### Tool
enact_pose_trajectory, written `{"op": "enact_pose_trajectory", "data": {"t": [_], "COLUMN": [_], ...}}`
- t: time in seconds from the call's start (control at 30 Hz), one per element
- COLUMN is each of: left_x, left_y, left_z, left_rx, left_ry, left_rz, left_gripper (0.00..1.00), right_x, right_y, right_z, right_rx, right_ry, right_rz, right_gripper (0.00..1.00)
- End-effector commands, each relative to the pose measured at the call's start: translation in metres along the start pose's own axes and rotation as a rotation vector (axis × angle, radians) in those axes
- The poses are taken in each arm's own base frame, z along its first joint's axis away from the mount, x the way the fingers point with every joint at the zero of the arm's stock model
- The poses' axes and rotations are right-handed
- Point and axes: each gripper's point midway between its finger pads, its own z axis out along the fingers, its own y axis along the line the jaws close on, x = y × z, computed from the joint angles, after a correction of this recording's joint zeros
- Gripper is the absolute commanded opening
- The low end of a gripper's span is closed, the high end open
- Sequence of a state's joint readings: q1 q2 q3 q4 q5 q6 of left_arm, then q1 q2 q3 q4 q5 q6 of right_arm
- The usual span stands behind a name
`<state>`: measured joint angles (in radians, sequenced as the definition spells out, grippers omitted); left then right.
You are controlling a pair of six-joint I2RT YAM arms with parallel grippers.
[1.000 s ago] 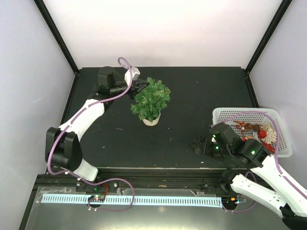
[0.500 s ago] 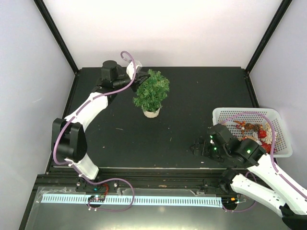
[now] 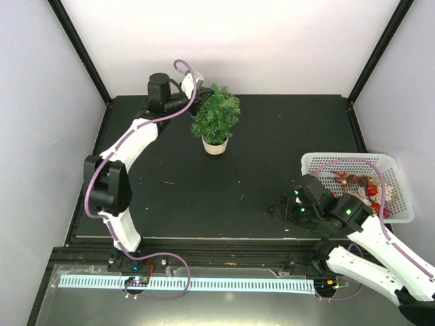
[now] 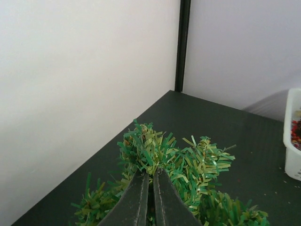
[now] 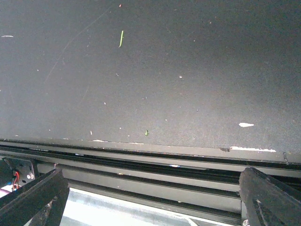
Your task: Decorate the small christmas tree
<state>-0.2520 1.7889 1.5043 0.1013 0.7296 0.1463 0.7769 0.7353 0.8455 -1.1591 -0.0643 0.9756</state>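
— While the overhead view shows the small christmas tree [image 3: 216, 117] whole, cream pot [image 3: 214, 145] included, what does the wrist view add?

— Just bushy two-tone green needles (pot hidden) and the left gripper [image 4: 150, 175] pinched shut on a sprig.

— Where?

— At the tree's back-left side, toward the rear of the table [image 3: 285, 136]. The right gripper [image 3: 279, 208] gapes wide, empty, near the front edge.

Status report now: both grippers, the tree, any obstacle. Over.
Left gripper shut on small christmas tree, in foliage. Right gripper open, empty, low over table near front edge. No ornaments on tree. Nothing blocking; basket far right.
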Motion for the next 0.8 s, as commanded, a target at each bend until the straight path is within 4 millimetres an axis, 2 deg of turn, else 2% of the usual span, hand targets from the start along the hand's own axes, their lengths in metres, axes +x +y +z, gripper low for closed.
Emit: {"op": "enact_pose_trajectory", "data": {"t": [0.0, 0.77], "left_x": [-0.028, -0.005], "left_y": [0.020, 0.027], "left_z": [0.000, 0.002], "left_rx": [-0.040, -0.030], "left_ry": [-0.060, -0.025], "left_rz": [0.055, 0.003], "left_gripper": [0.02, 0.02], "right_x": [-0.004, -0.004], "right_y": [0.005, 0.010], "right_z": [-0.005, 0.000], "right_rx": [-0.013, -0.020], "right_ry": [-0.008, 0.008], "right_rz": [-0.009, -0.006], "right_gripper": [1.00, 1.00]}}
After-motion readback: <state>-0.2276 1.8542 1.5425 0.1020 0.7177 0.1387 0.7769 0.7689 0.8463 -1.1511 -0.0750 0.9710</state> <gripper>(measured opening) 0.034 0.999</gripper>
